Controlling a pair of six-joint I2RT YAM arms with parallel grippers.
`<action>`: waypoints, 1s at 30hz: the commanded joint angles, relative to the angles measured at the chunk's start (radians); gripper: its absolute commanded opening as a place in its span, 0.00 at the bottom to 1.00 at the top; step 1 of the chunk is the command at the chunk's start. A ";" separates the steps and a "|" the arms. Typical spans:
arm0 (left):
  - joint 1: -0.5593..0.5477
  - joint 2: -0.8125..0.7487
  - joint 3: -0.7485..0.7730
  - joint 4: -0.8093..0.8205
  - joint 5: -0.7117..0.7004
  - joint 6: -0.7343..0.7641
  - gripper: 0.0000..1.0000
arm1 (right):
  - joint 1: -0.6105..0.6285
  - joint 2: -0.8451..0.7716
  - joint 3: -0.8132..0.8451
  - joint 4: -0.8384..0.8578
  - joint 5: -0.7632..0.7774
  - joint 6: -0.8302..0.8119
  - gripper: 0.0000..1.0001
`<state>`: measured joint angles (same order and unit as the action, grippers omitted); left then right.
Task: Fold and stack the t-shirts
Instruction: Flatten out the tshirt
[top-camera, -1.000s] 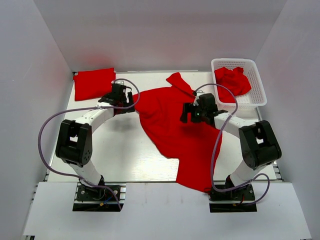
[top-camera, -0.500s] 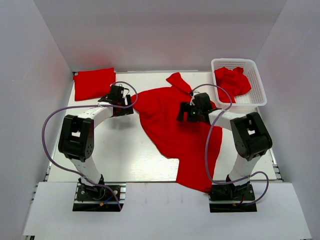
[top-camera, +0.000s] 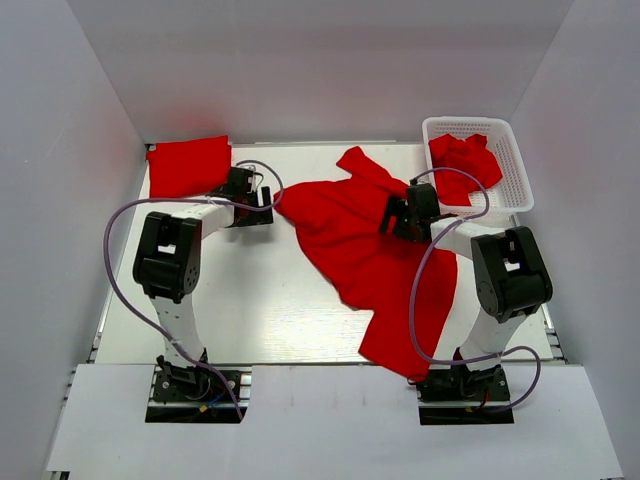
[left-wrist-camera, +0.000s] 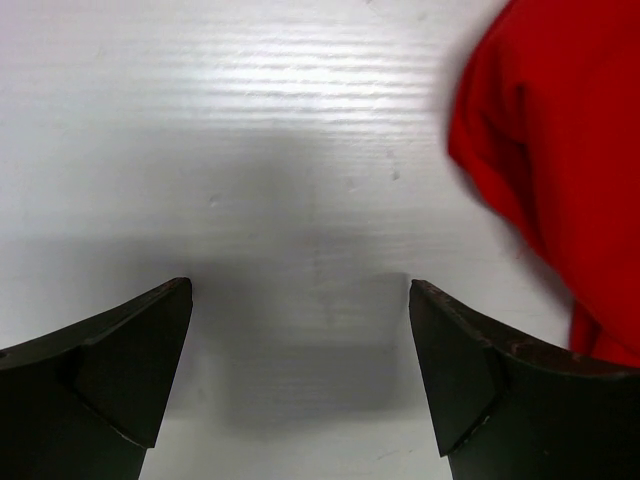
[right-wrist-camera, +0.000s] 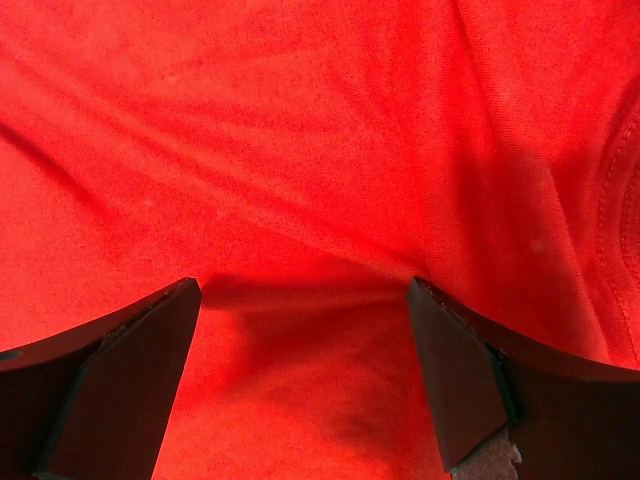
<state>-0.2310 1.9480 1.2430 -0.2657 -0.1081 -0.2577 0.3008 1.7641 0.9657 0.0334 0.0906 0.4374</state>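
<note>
A large red t-shirt (top-camera: 350, 240) lies crumpled and spread over the middle and right of the table, one end hanging toward the near edge. A folded red t-shirt (top-camera: 188, 166) lies at the back left. Another one (top-camera: 465, 160) sits crumpled in the white basket. My left gripper (top-camera: 264, 207) is open, low over bare table just left of the spread shirt's edge (left-wrist-camera: 560, 150). In its own view the left gripper (left-wrist-camera: 300, 290) holds nothing. My right gripper (top-camera: 397, 216) is open, just above the spread shirt's upper right part (right-wrist-camera: 320, 150), and nothing sits between the right gripper's (right-wrist-camera: 305, 285) fingers.
The white lattice basket (top-camera: 500, 195) stands at the back right corner. White walls enclose the table on the left, back and right. Purple cables loop out from both arms. Bare table (top-camera: 250, 290) lies between the left arm and the spread shirt.
The right gripper has moved right and toward the back over the shirt. The left gripper has moved lower. The spread shirt has shifted a little to the right. Both grippers stayed open.
</note>
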 joint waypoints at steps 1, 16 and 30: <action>0.004 0.009 0.041 0.089 0.140 0.034 0.99 | 0.000 -0.026 -0.018 -0.050 -0.031 -0.009 0.90; 0.013 0.123 0.108 0.166 0.275 -0.003 0.84 | -0.002 -0.028 -0.009 -0.010 -0.058 -0.042 0.90; -0.018 0.166 0.078 0.215 0.271 0.084 0.59 | -0.002 -0.045 -0.001 -0.006 -0.038 -0.071 0.90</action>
<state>-0.2337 2.0911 1.3491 -0.0315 0.1013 -0.1967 0.3012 1.7603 0.9657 0.0280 0.0463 0.3843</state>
